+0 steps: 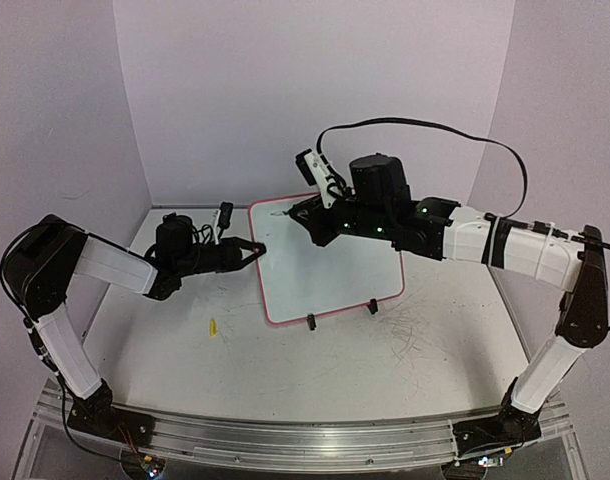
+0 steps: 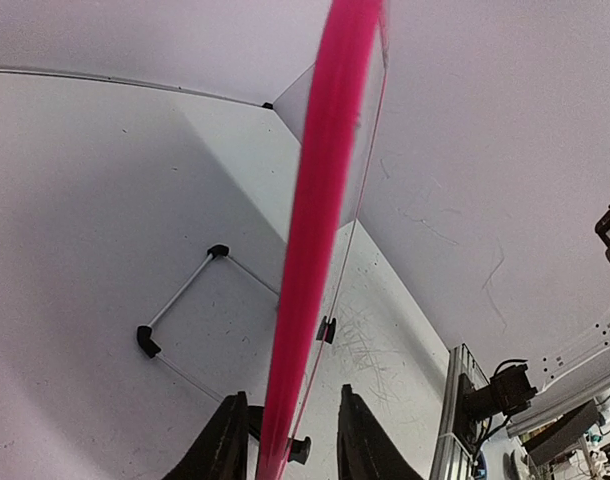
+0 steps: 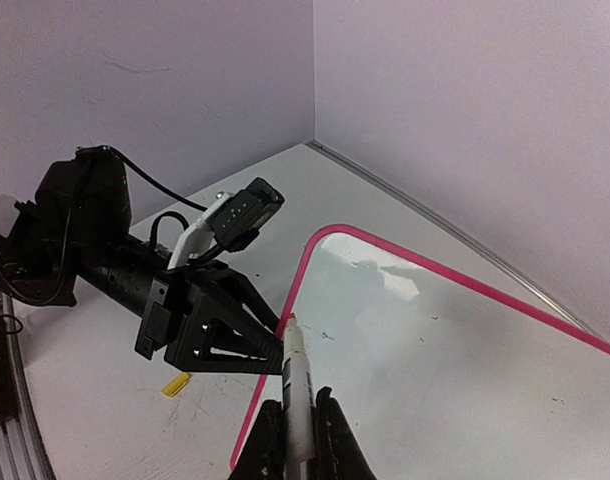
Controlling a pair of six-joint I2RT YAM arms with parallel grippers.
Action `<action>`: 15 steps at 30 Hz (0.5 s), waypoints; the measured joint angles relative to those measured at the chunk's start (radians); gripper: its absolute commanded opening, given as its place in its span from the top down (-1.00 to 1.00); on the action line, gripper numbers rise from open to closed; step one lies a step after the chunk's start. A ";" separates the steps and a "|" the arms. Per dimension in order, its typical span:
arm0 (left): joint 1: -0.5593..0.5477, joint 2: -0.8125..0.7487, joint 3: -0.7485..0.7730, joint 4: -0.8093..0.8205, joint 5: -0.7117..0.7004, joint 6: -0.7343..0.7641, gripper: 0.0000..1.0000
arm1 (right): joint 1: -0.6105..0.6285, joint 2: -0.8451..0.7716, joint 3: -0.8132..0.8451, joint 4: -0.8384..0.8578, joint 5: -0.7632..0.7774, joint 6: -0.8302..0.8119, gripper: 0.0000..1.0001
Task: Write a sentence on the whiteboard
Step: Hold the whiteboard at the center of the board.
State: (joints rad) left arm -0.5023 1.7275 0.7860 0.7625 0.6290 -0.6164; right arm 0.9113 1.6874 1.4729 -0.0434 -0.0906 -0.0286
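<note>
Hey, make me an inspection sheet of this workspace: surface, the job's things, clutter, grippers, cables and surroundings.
Surface: white table, with faint grey scribble marks at the near right.
Job's things: whiteboard with a pink rim, tilted on its pale wire stand with black corners and feet; no writing made out.
Clutter: small yellow piece on the table, left of the board.
Grippers: left gripper open, fingers either side of the board's left rim; right gripper shut on a white marker, tip near that rim.
Cables: black cable arches over the right arm.
Surroundings: plain walls; metal rail at the near edge.
</note>
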 measured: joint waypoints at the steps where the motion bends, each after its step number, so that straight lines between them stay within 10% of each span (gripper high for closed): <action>1: 0.001 0.003 0.000 0.000 0.006 0.006 0.48 | 0.004 0.010 0.008 -0.004 0.009 -0.004 1.00; 15: 0.000 0.045 0.003 0.018 0.086 0.089 0.93 | 0.048 0.097 0.069 -0.037 0.068 -0.071 1.00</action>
State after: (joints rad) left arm -0.5025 1.7721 0.7891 0.7810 0.7149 -0.5276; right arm 0.9596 1.7843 1.5415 -0.0800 -0.0231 -0.0995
